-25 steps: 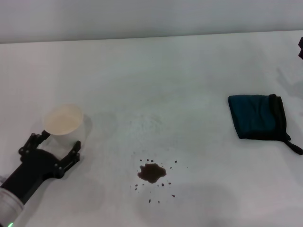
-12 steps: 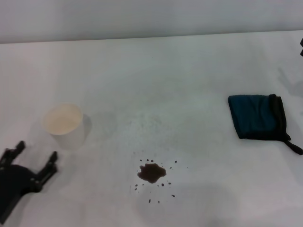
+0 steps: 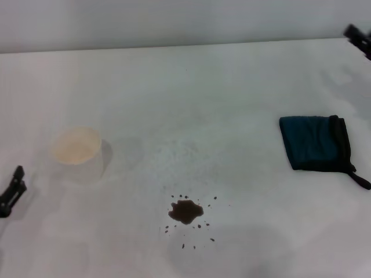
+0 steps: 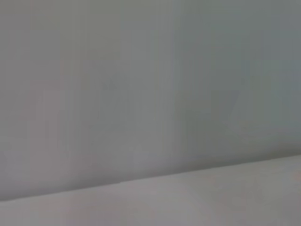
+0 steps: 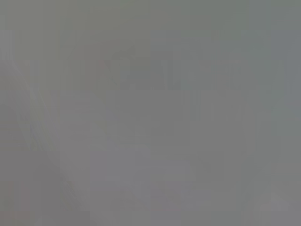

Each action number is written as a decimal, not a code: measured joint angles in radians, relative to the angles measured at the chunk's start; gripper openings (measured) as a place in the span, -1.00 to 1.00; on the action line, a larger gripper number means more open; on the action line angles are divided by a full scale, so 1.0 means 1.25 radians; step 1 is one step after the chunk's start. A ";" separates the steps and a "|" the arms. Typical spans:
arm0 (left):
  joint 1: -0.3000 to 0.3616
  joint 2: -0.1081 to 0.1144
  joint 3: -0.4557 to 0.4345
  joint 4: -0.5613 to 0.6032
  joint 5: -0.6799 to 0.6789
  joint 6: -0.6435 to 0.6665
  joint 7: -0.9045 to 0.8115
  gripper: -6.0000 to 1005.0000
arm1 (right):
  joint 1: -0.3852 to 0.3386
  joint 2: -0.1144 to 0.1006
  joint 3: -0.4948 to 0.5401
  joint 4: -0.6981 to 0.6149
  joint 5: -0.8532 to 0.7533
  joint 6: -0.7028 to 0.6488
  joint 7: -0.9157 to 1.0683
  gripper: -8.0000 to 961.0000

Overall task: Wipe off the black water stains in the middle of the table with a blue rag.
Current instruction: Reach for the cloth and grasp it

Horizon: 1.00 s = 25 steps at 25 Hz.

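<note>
The black water stains are a small dark blotch ringed by specks on the white table, front middle. The blue rag lies folded on the table at the right, its black loop trailing toward the front. Only a finger tip of my left gripper shows at the left edge, away from the stains. A small part of my right gripper shows at the far right corner, behind the rag and apart from it. Both wrist views show only plain grey surface.
A white paper cup stands upright at the left, just right of my left gripper. A grey wall runs along the table's far edge.
My left gripper has moved away from the white cup and drawn back toward the left edge, nearly out of view. My right gripper has come further into view at the far right corner.
</note>
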 joint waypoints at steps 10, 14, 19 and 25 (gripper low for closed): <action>-0.045 0.004 -0.011 -0.037 -0.004 0.036 0.011 0.75 | 0.104 -0.106 -0.217 -0.246 -0.519 0.038 0.815 0.60; -0.059 0.004 -0.011 -0.047 -0.004 0.055 0.011 0.75 | 0.139 -0.093 -0.221 -0.354 -0.767 0.124 1.022 0.60; -0.064 0.004 -0.012 -0.064 -0.041 0.102 0.012 0.75 | 0.154 -0.027 -0.227 -0.539 -1.053 0.216 1.223 0.58; -0.086 0.004 -0.012 -0.092 -0.065 0.110 0.012 0.74 | 0.185 0.011 -0.363 -0.614 -1.258 0.325 1.419 0.51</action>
